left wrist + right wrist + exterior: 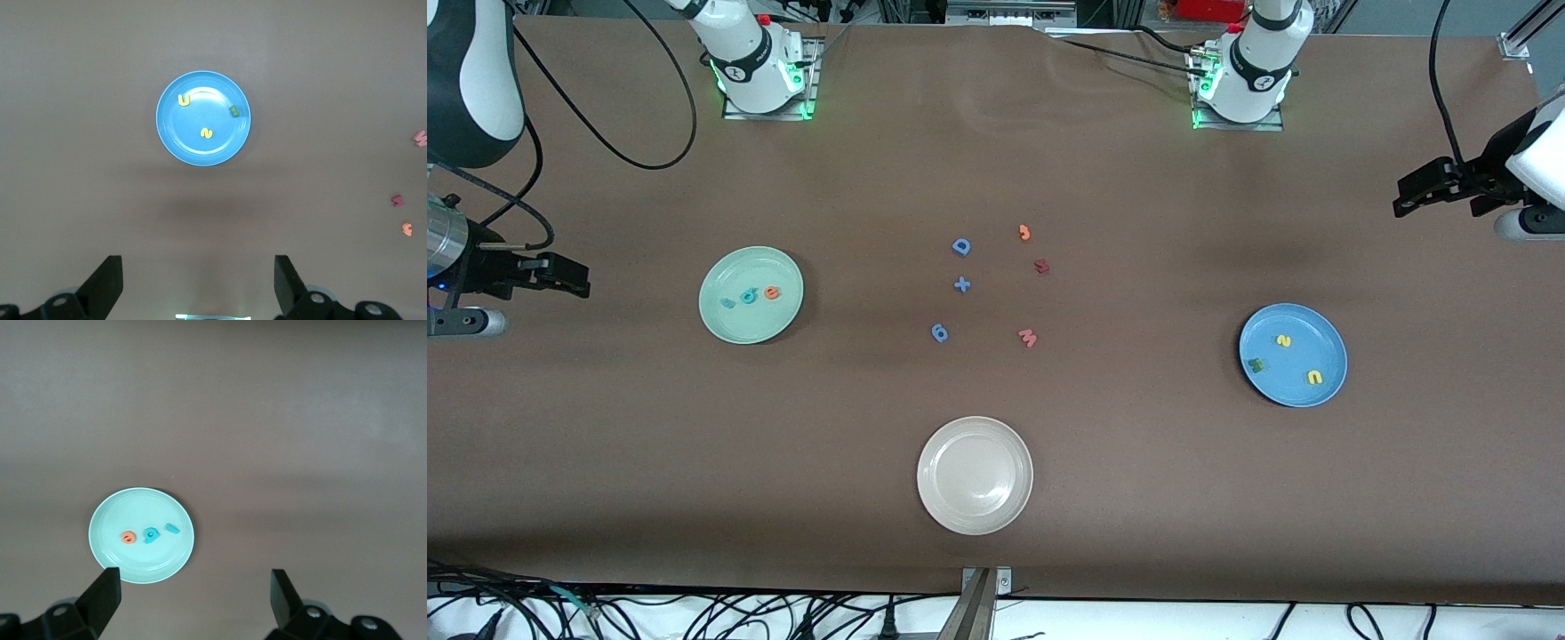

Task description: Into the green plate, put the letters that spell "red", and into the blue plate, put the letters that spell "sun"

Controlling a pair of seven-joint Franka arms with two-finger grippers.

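Six featherlight, squashy foam letters are lying sorted, "red" [750,294] in the green plate [729,324] and "sun" [1284,361] in the blue plate [1294,391], best pinched edgewise, while you are holding left tool [1405,196] and right tool [578,283] wide open, empty, over the worktop's ends.

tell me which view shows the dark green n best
The left wrist view: the dark green n lies in the blue plate in plain, unobstructed sight. The front view shows it smaller, in the same plate. The right wrist view does not show it.

Green plate [107,513] holding orange "e" [126,537], teal "d" [151,535], seemingly teal "r" [172,529], right pincer [193,597] spread wide
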